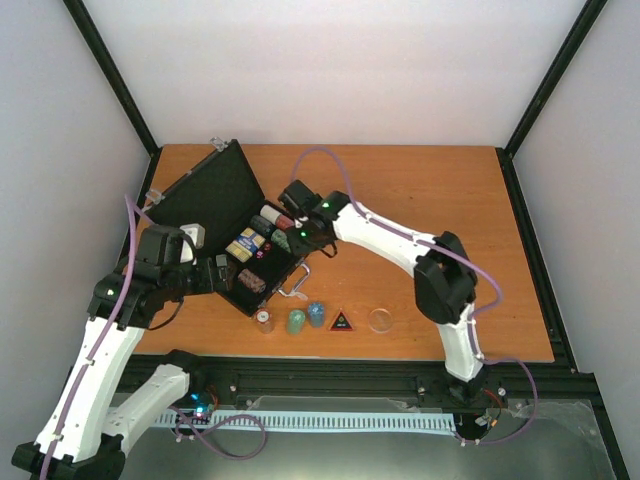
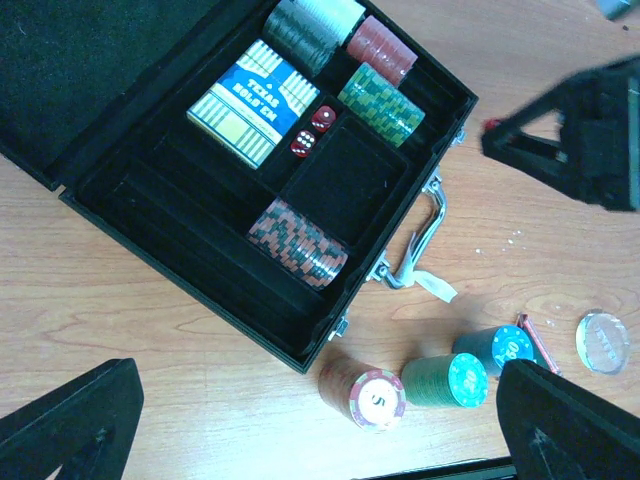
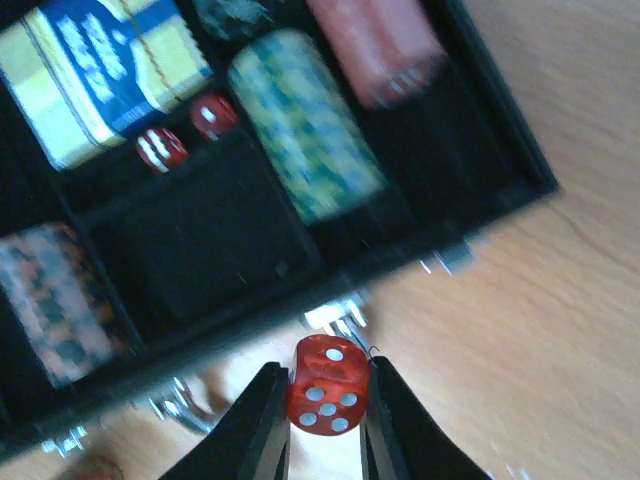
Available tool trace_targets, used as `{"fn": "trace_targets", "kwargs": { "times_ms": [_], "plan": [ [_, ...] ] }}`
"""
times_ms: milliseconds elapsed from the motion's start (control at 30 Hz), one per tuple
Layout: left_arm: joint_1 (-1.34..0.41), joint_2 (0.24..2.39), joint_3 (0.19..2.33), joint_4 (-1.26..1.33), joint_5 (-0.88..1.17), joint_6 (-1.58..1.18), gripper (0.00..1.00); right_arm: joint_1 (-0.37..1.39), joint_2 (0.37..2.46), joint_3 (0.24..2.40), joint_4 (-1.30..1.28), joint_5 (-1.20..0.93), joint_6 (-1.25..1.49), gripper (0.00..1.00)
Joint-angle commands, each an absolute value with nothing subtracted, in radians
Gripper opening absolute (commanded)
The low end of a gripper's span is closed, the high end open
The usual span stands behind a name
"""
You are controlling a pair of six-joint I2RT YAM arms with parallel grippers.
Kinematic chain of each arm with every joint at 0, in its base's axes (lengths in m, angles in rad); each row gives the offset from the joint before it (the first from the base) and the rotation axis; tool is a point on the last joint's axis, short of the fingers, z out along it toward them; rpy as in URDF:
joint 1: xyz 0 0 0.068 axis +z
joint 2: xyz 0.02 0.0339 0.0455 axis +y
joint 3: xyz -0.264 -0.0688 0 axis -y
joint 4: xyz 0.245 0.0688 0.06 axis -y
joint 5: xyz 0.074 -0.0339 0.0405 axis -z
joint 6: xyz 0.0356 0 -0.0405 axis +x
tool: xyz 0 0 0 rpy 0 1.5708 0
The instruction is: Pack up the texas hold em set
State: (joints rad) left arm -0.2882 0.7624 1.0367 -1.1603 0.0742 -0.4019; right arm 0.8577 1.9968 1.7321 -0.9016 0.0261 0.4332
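Observation:
The black case (image 1: 206, 190) lies open at the table's left, lid back. Its tray holds a blue card deck (image 2: 255, 100), two red dice (image 2: 312, 130) and several chip rows (image 2: 298, 245). My right gripper (image 3: 327, 412) is shut on a third red die (image 3: 327, 395), held above the table just outside the case's front wall by the silver handle (image 2: 415, 250). My left gripper (image 2: 320, 440) is open and empty above the case's near corner. Red (image 2: 365, 393), green (image 2: 447, 380) and blue (image 2: 497, 350) chip stacks, a black triangle (image 1: 342, 321) and a clear disc (image 1: 380, 319) sit on the table in front.
The wooden table (image 1: 450, 200) is ringed by a black frame and white walls. The right arm (image 1: 400, 245) reaches across from the right towards the case. The loose pieces line up near the table's front edge.

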Motion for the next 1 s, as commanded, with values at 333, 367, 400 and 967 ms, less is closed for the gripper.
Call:
{"fn": "trace_targets", "kwargs": {
  "times_ms": [333,367,400,967],
  "plan": [
    [-0.293,0.731,1.054,-1.208,0.048,-0.428,1.0,0.863,2.319,2.12,-0.767,-0.307,0.386,0.18],
    [-0.293,0.732,1.055,-1.211,0.047,-0.429,1.0,0.866,2.329,2.127,-0.767,-0.315,0.388,0.17],
    [-0.293,0.731,1.055,-1.214,0.045,-0.427,1.0,0.871,2.339,2.132,-0.765,-0.322,0.391,0.17],
    [-0.293,0.72,1.054,-1.244,0.032,-0.411,1.0,0.908,2.478,2.24,-0.759,-0.352,0.418,0.17]
  ]
}}
